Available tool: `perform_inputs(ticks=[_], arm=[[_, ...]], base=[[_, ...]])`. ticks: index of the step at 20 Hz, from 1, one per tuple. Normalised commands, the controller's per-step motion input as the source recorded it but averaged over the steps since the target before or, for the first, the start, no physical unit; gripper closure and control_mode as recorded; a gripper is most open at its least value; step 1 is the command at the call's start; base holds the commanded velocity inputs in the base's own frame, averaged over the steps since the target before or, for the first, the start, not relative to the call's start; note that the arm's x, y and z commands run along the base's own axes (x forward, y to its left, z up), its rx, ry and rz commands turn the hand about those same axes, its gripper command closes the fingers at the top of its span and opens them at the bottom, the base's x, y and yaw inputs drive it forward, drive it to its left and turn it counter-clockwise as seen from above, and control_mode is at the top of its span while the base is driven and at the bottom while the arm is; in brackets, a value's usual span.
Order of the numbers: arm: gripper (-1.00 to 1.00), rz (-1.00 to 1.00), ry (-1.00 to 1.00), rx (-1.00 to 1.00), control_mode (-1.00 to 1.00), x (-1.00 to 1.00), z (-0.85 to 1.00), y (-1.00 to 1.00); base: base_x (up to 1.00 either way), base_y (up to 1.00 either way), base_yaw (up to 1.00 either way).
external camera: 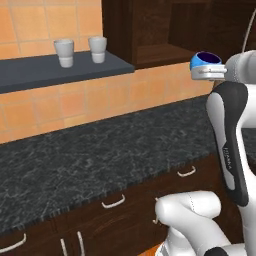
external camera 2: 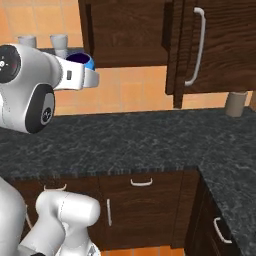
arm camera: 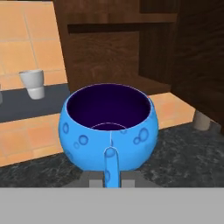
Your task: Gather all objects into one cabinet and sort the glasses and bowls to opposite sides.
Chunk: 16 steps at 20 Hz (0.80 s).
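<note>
The two-finger gripper (external camera: 210,73) is grasping a round bright-blue mug with a dark navy inside (arm camera: 109,129), holding it aloft above the black speckled counter (external camera: 100,150), near the dark-brown wooden wall cabinet (external camera: 150,30). Two pale grey tumblers (external camera: 64,52) are standing on the dark-grey slab shelf (external camera: 30,72).

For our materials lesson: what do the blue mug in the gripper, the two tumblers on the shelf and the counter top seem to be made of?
Blue mug: probably glazed ceramic, with a glossy, dimpled skin.
Tumblers: matte pale grey, perhaps stoneware or plastic; it is hard to tell.
Counter top: dark speckled, veined stone, like granite.
</note>
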Motion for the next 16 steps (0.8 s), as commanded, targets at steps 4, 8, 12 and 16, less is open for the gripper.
perform_inputs(ticks=[4,8,12,16], arm=[[1.0,0.0,0.0,0.0,1.0,0.0,0.0,0.0],[1.0,0.0,0.0,0.0,1.0,0.0,0.0,0.0],[1.0,0.0,0.0,0.0,1.0,0.0,0.0,0.0],[1.0,0.0,0.0,0.0,1.0,0.0,0.0,0.0]], base=[[-0.69,0.0,-0.48],[-0.62,0.0,-0.46],[-0.59,0.0,-0.45],[-0.44,-0.01,-0.46]])
